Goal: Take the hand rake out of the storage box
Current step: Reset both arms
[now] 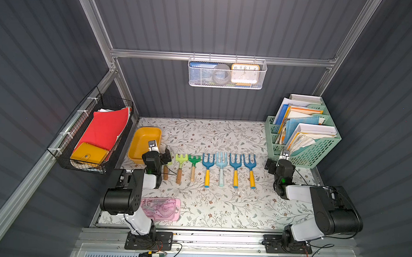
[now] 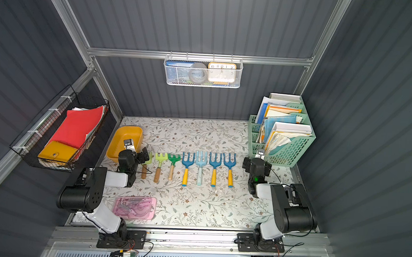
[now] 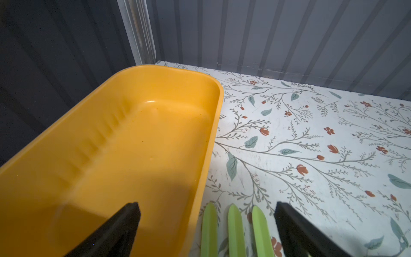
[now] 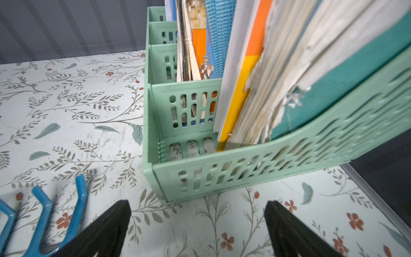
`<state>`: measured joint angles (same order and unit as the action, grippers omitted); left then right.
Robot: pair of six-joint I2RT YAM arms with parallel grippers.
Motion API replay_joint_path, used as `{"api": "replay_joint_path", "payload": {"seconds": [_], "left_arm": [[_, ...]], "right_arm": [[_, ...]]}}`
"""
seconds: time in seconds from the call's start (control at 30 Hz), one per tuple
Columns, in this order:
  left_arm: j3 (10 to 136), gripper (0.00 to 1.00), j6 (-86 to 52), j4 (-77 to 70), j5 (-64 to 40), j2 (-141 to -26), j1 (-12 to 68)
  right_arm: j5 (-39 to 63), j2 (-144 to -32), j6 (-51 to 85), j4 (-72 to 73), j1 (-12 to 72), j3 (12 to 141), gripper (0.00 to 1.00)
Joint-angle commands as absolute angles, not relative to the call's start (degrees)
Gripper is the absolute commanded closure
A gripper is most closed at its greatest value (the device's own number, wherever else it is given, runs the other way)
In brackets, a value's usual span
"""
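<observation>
Left wrist view is showing left pincer (image 3: 206,207) gaping, holding nothing. Light-green hand rake (image 3: 235,229) is lying on the desk just under it, alongside the storage box (image 3: 213,138).

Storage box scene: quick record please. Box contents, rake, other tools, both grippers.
storage box: empty, against the left wall
hand rake: lime tines lying on the table beside the box, outside it
left gripper: open, above the rake head, gripping nothing
right gripper: open, empty, facing the green file holder
other tools: two green rakes and four blue forks, in one row with the hand rake
task state: rake looks already out of the box
</observation>
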<state>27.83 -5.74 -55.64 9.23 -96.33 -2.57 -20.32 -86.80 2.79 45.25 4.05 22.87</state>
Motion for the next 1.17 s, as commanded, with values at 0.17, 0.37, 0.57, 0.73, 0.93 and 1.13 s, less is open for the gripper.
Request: {"api": "replay_joint_path", "payload": {"seconds": [0.17,0.37,0.57,0.73,0.93,1.13], "left_arm": [[27.24,0.00,-4.92,-60.61,4.93,-97.68,-4.13],[27.27,0.00,-5.71,-59.83,6.57,-97.47,-4.48],[27.40,0.00,-5.71,-59.96,5.61,-97.56,-4.48],[27.51,0.00,-5.80,-59.59,6.16,-97.65,-4.48],[27.69,0.00,-5.78,-59.39,6.05,-97.73,-4.50],[27.60,0.00,-5.63,-59.81,5.40,-97.56,-4.48]], "right_arm": [[-15.98,-90.32,1.25,58.11,3.16,20.45,0.01],[-16.08,-90.09,1.49,57.57,3.16,20.57,0.01],[-16.13,-90.00,1.49,57.66,3.12,20.48,0.01],[-16.10,-90.00,1.49,57.66,3.17,20.49,0.01],[-16.10,-90.00,1.49,57.66,3.17,20.48,0.01],[-16.08,-90.00,1.49,57.66,3.18,20.48,0.01]]}}
